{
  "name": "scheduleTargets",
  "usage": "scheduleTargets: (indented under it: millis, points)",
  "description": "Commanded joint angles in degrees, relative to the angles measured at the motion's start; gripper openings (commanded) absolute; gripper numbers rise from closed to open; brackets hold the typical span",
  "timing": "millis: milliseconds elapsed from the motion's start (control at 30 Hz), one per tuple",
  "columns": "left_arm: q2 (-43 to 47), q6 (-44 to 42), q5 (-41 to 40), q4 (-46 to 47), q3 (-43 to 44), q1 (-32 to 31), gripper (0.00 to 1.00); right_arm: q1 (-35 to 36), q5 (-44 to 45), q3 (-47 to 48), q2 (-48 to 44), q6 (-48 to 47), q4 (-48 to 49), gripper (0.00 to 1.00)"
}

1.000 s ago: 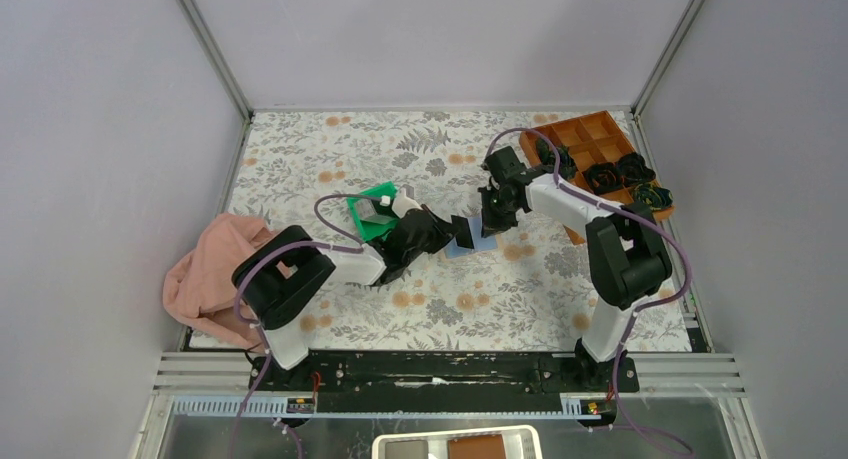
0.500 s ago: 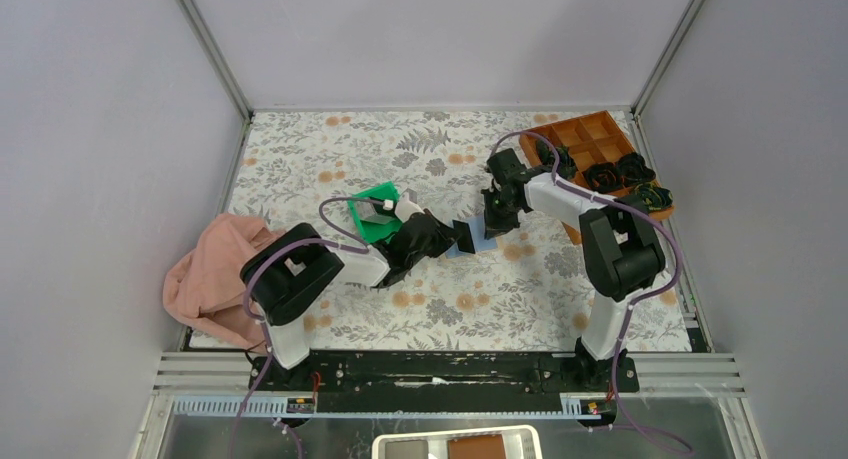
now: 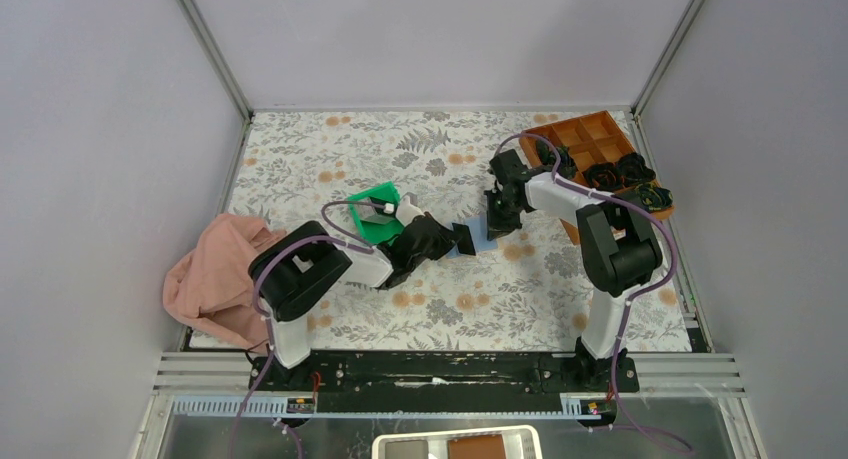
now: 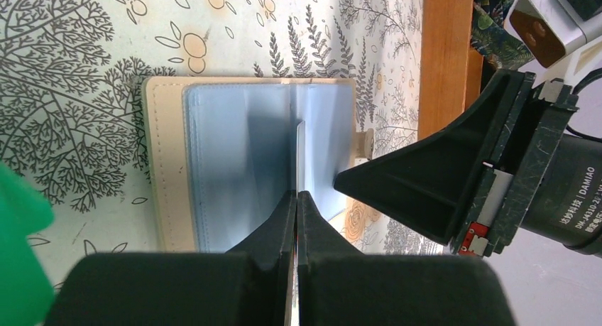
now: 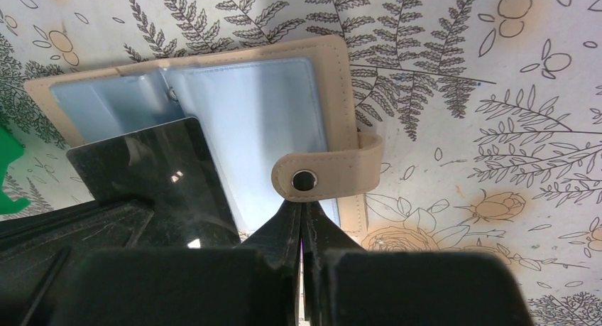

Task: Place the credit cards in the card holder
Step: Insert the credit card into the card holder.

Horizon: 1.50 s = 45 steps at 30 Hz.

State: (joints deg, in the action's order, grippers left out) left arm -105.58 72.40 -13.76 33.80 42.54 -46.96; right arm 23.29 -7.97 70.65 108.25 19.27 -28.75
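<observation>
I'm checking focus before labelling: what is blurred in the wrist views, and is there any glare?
Left wrist: the green tray at the frame edge is a blurred blob, while the card holder is sharp. Right wrist: small glare spots on the credit card.

The right gripper pinches the open card holder beside a dark credit card.

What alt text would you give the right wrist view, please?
An open tan card holder lies on the floral table cover, blue-grey inner face up, the right pincer shut on its near edge beneath the snap tab. From lower left, the left pincer holds a dark credit card partly over that face.
</observation>
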Motion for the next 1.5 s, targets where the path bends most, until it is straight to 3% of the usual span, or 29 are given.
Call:
scheduleTargets:
  millis: [0, 1467]
  points:
    - [-1.5, 0.0, -2.5, 3.0, 2.1, -0.4, 0.0, -0.7, 1.1, 1.9, 0.3, -0.4, 1.0, 0.0]
    - [-5.7, -0.8, -4.6, 2.4, 2.4, -0.7, 0.0, -1.7, 0.2, 1.1, 1.9, -0.6, 0.7, 0.0]
